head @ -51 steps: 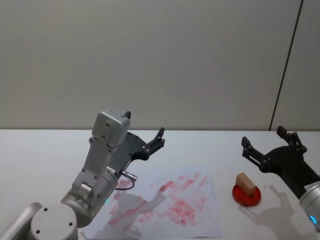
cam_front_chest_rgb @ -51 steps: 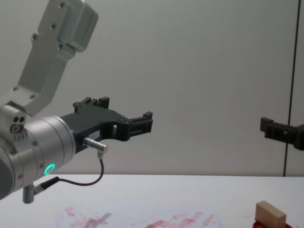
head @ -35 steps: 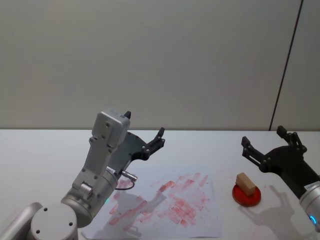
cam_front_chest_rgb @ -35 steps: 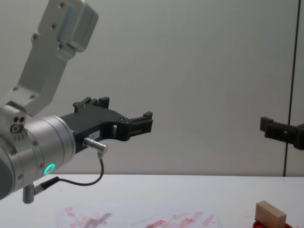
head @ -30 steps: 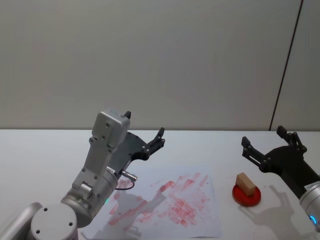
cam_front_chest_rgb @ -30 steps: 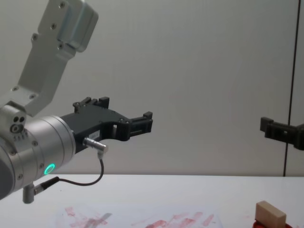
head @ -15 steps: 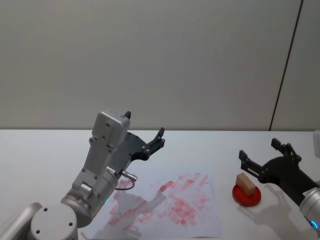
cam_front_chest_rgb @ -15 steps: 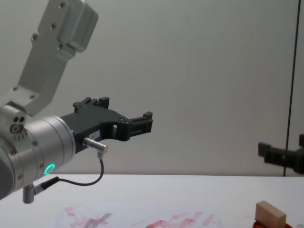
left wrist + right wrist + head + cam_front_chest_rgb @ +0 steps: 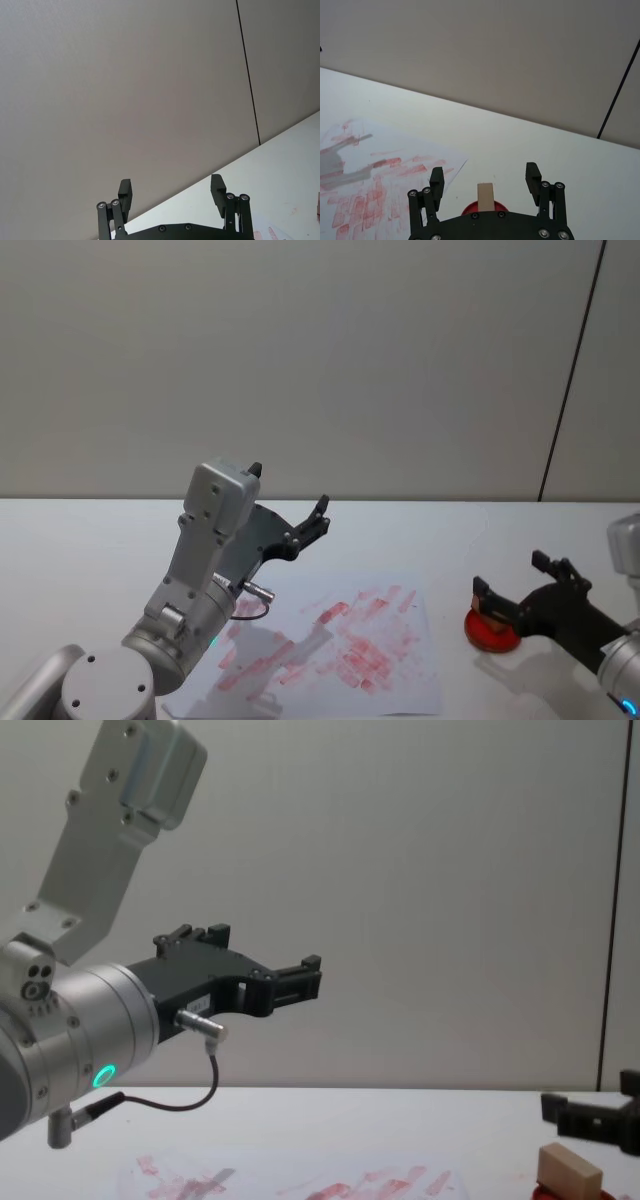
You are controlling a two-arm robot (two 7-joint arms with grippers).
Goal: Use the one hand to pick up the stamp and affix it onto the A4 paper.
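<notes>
Two fingers of the black right pincer [image 9: 485,173] are standing apart just above the small tan wooden stamp [image 9: 486,195], so dropping straight and squeezing softly is looking best, while the left pincer [image 9: 171,185] is hanging far away.

There is one small light-tan rectangular wooden stamp [image 9: 485,197], one flat round red ink pad [image 9: 490,638], one white A4 paper sheet smeared with red ink [image 9: 340,645], one white tabletop [image 9: 80,540], and two black two-fingered grippers, the left gripper [image 9: 171,186] and the right gripper [image 9: 485,174].
</notes>
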